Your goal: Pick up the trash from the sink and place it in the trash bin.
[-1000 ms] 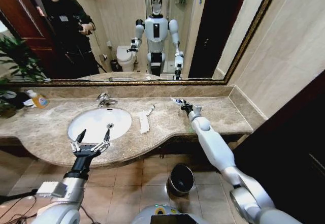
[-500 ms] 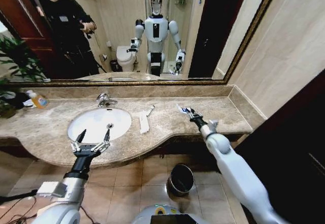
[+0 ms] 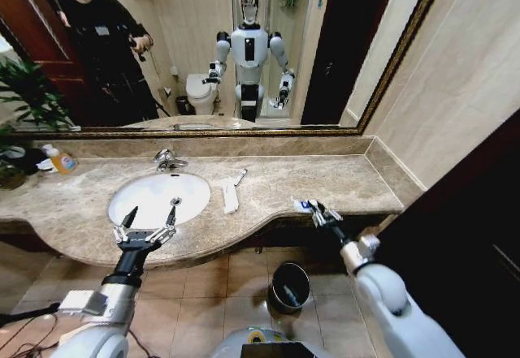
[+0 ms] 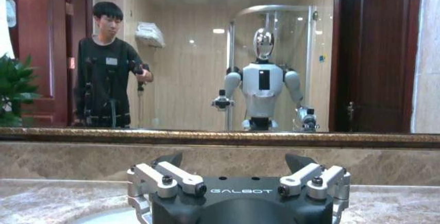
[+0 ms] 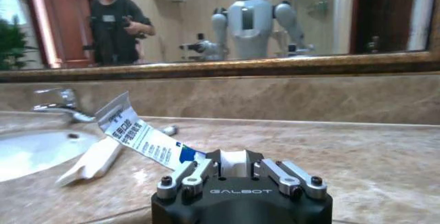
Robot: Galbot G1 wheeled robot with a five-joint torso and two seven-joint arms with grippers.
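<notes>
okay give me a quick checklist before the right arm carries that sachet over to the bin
1. Grip: the right gripper is shut on the white sachet: ok.
2. Position: the right gripper is at the counter's front edge, not over the trash bin: not ok.
3. Bin mouth open, floor around it free: ok.
4. Left gripper open, parked at the sink's front rim, away from the path: ok.
5. Trash left: the long white packet and thin white stick lie on the counter: not ok.
</notes>
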